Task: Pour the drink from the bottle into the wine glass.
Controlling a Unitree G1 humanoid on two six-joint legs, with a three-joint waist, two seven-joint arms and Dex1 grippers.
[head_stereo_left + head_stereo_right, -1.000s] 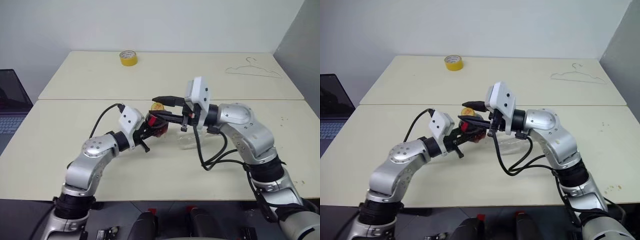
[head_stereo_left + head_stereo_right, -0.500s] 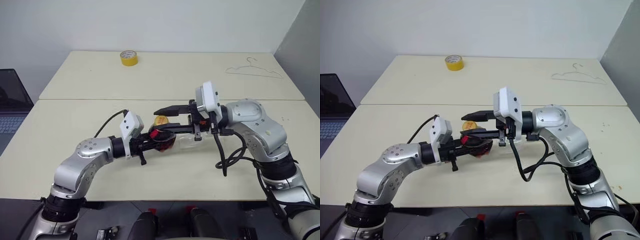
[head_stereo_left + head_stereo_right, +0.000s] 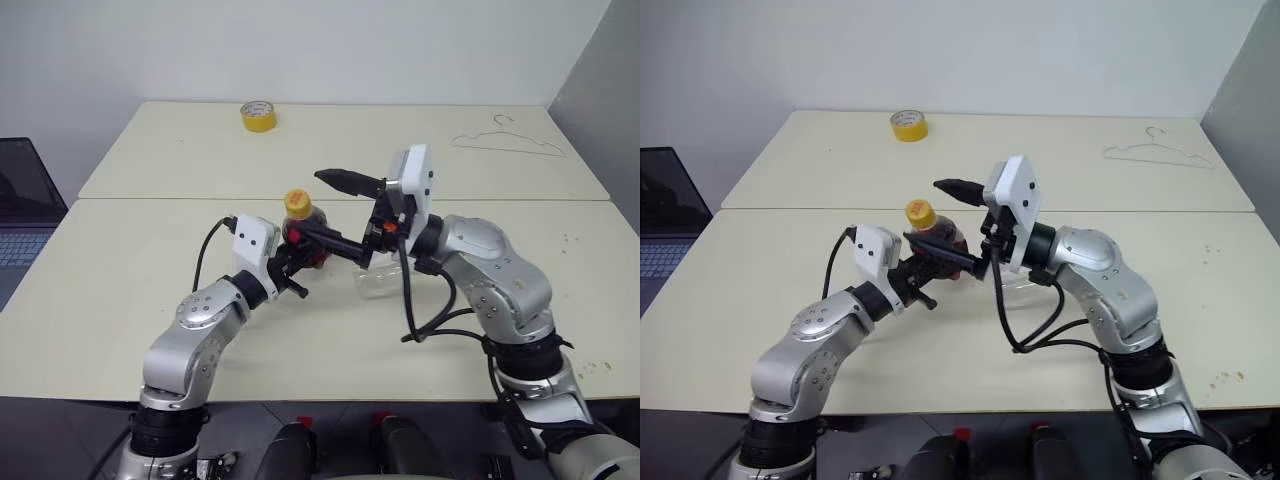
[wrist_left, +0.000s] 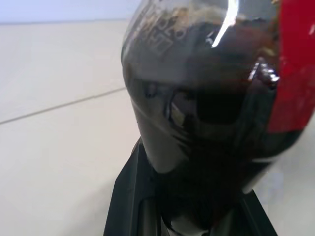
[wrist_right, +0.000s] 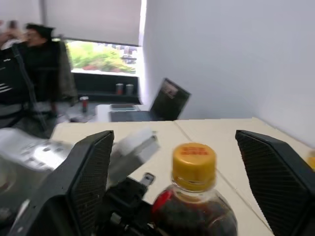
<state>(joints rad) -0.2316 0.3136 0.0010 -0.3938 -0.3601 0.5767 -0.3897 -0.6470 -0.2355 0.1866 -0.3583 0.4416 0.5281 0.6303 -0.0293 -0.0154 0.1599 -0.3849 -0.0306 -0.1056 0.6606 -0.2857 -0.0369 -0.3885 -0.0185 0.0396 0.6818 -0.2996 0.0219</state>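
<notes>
The bottle (image 3: 303, 240) stands nearly upright above the table, with dark drink inside, a red neck label and its yellow cap (image 3: 297, 203) on. My left gripper (image 3: 297, 258) is shut on the bottle's lower body; up close the dark, red-labelled bottle (image 4: 197, 98) sits between its fingers. My right gripper (image 3: 315, 207) is open and reaches in from the right. One finger is behind the cap and one is beside the neck, and neither touches the cap (image 5: 194, 160). The wine glass (image 3: 378, 283) shows as clear glass on the table, partly hidden behind my right arm.
A yellow tape roll (image 3: 257, 115) sits at the far edge of the back table. A wire hanger (image 3: 505, 140) lies at the far right. A laptop (image 3: 22, 205) stands off the table's left side. A seam (image 3: 150, 199) separates the two tables.
My left gripper has turned the bottle a little at about the same height. My right gripper's jaws have spread wide and now straddle the cap.
</notes>
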